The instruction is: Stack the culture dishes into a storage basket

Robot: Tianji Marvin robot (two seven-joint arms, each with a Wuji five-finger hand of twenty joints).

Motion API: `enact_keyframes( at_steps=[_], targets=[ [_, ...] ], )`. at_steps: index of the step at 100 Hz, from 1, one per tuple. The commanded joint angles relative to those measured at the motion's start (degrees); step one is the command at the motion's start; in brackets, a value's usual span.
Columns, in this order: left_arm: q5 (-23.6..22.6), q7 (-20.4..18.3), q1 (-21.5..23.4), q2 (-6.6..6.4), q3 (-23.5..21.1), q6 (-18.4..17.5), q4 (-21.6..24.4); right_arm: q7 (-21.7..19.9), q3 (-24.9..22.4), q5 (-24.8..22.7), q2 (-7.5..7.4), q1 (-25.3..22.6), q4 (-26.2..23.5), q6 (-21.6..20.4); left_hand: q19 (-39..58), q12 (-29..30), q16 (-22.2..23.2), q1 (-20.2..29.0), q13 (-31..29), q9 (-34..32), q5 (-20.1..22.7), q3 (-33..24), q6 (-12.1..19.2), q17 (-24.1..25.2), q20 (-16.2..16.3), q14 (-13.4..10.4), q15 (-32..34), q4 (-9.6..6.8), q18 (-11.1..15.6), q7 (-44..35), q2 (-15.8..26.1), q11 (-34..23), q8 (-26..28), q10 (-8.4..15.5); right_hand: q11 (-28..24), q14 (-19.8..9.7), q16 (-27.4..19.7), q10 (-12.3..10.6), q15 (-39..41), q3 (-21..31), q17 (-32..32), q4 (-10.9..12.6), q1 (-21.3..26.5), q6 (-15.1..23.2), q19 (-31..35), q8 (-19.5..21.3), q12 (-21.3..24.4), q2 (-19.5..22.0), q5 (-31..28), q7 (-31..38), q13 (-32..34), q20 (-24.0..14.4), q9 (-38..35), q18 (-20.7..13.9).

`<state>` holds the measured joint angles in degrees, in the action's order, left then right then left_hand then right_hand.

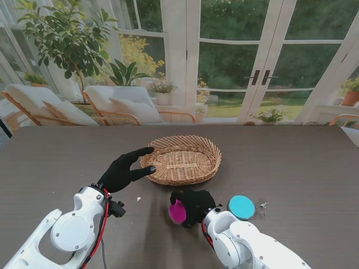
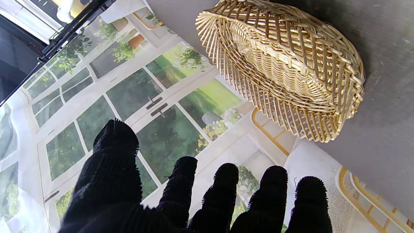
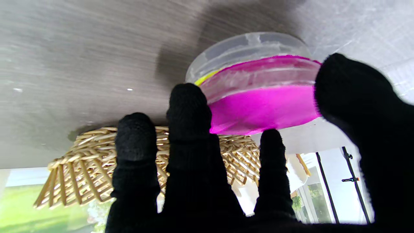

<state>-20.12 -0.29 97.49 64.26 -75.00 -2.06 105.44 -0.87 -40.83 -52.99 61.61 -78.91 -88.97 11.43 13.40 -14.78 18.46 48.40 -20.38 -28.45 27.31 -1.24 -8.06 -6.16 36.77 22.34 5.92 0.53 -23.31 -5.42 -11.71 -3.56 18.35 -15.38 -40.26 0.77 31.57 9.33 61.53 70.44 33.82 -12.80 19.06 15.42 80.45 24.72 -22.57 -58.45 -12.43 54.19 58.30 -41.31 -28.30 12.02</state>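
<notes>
The oval woven wicker storage basket (image 1: 182, 159) sits on the dark grey bench (image 1: 303, 168) with nothing visible inside it, so by my judgement no dish has been stacked yet. The right hand (image 1: 193, 206) is opening around a round clear plastic culture dish with a magenta face (image 3: 262, 100), thumb on one edge and fingers on the other, just nearer to me than the basket; under it sits a second clear dish showing a yellow edge (image 3: 207, 77). A round teal-topped culture dish (image 1: 242, 207) waits on the bench to its right. The left hand (image 1: 124, 170) hovers beside the basket's left rim, fingers spread, holding nothing. No label or writing can be read anywhere.
</notes>
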Motion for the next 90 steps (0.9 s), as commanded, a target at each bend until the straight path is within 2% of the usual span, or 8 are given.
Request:
enact_keyframes(
  at_steps=[1, 53, 78, 90],
  targets=[
    [0.1, -1.0, 0.1, 0.12, 0.0, 0.1, 0.0, -1.1, 0.2, -0.5, -0.15, 0.0, -0.1, -0.3, -1.3, 0.7, 0.5, 1.6, 1.7, 1.6, 0.8, 1.4, 0.1, 0.6, 1.0, 0.4, -1.0, -0.39, -1.2, 0.2, 3.2, 1.0, -0.2, 0.0, -3.2, 3.4, -1.5, -2.2, -6.4, 3.2, 2.6, 1.7, -1.8, -0.3, -1.1, -0.1, -1.1, -0.4, 2.2, -0.7, -4.3, 0.6, 2.6, 1.8],
    [0.5, -1.4, 0.1, 0.06, 0.0, 0.0, -0.1, -1.9, -0.2, -1.9, -0.49, -0.2, -0.7, -0.7, -1.4, 0.7, 0.6, 1.6, 1.7, 1.5, 1.0, 1.4, 0.5, 0.5, 1.1, 0.5, -1.0, -0.38, -1.3, 0.1, 3.3, 0.9, -0.2, 0.0, -1.7, 10.2, -4.4, -3.1, -22.2, 2.6, -3.6, 1.1, -4.1, -1.7, -10.1, -0.9, 0.5, -1.1, 4.9, -2.7, -11.2, 2.7, 7.2, 6.2],
    [0.7, -1.6, 0.0, 0.03, 0.0, 0.0, -0.2, -2.3, -2.0, -2.9, -0.75, -1.9, -2.3, -1.2, -1.4, 0.7, 0.6, 1.7, 1.6, 1.5, 1.1, 1.4, 0.8, 0.5, 1.1, 0.5, -1.0, -0.38, -1.3, 0.1, 3.4, 1.0, -0.2, -0.1, 0.3, 13.6, -8.3, -3.5, -31.7, 1.8, -4.2, 1.0, -5.7, -2.1, -14.6, -2.3, 2.3, -0.5, 5.9, -4.6, -11.6, 4.5, 8.4, 9.2],
    [0.8, -1.7, 0.0, 0.01, -0.1, -0.1, -0.2, -2.9, -3.3, -3.1, -0.87, -3.0, -3.7, -1.3, -1.4, 0.7, 0.6, 1.7, 1.7, 1.5, 1.1, 1.4, 0.9, 0.6, 1.1, 0.5, -1.0, -0.38, -1.2, 0.0, 3.4, 1.0, -0.2, -0.1, 1.0, 13.9, -9.3, -3.6, -34.2, 1.2, -3.3, 1.0, -6.2, -2.6, -15.8, -2.9, 2.8, 0.3, 6.6, -5.2, -10.9, 5.1, 8.8, 10.1]
  ],
)
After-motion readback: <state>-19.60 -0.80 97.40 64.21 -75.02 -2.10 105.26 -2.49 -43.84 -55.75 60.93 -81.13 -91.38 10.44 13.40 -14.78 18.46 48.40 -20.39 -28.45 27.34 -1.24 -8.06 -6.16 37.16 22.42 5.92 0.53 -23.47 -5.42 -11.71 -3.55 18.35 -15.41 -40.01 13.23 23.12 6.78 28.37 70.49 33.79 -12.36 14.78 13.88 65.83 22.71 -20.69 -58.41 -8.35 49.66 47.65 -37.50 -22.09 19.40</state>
